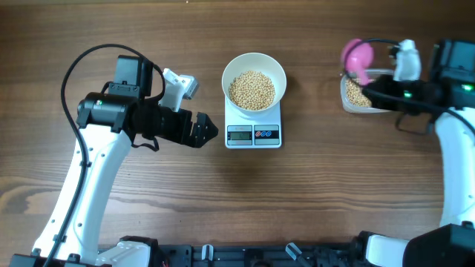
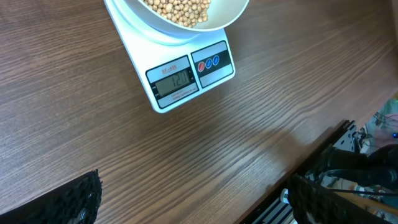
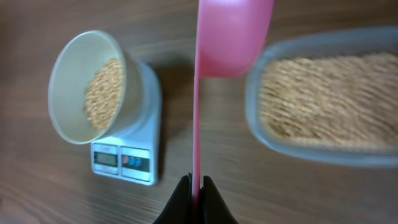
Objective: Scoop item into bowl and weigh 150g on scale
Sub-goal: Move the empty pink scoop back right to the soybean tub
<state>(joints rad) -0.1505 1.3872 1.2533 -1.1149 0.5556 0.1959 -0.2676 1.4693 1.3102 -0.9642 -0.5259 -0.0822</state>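
The white bowl (image 1: 253,68) stands on the small white scale (image 1: 253,134) at mid-table and holds pale-tan beans (image 1: 251,90). My left gripper (image 1: 204,132) hovers open just left of the scale, nothing between its fingers. In the left wrist view the scale (image 2: 186,78) shows a lit display, with the bowl's rim (image 2: 230,15) above it and my left gripper (image 2: 199,211) wide open. My right gripper (image 3: 196,196) is shut on the thin handle of a pink scoop (image 3: 233,31), which hangs beside a clear tub (image 3: 367,158) of beans (image 3: 323,99). The scoop's inside is hidden.
The clear tub (image 1: 344,95) sits at the far right, next to the right arm (image 1: 415,93) and its cables. The pink scoop (image 1: 356,54) is over the tub's left end. The table's front edge (image 2: 298,168) lies well away from the left fingers.
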